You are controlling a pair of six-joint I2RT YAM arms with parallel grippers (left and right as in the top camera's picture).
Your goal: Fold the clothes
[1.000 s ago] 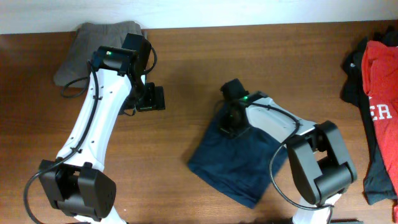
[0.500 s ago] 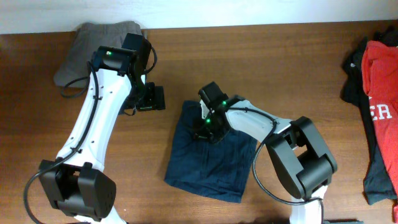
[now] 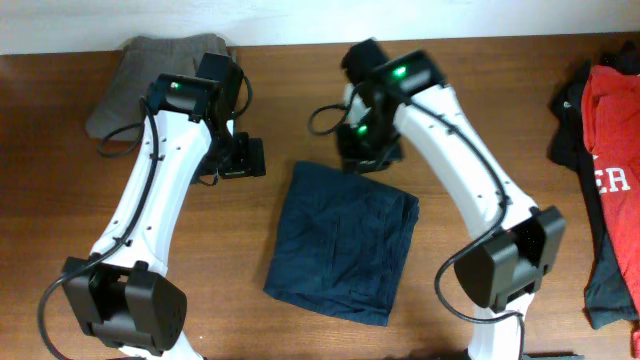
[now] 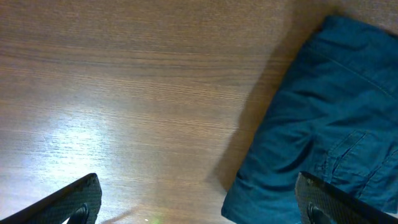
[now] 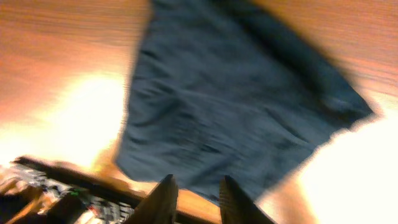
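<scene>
The navy-blue shorts (image 3: 340, 240) lie folded in a rough rectangle on the wooden table, and nothing is touching them. My right gripper (image 3: 365, 150) hovers just beyond their far edge. In the blurred right wrist view its fingers (image 5: 166, 198) stand slightly apart with nothing between them, and the shorts (image 5: 236, 93) lie ahead of the right gripper (image 5: 196, 198). My left gripper (image 3: 243, 158) hangs to the left of the shorts. In the left wrist view the left gripper (image 4: 199, 208) is wide open over bare wood, with the shorts (image 4: 329, 124) by its right finger.
Grey shorts (image 3: 150, 65) lie bunched at the table's back left corner, partly under my left arm. A pile of red and black garments (image 3: 605, 160) sits at the right edge. The white wall runs along the table's far edge.
My right gripper dragged the navy shorts leftward, let go of them and rose away toward the back of the table. The shorts now lie free. The left arm has not moved.
</scene>
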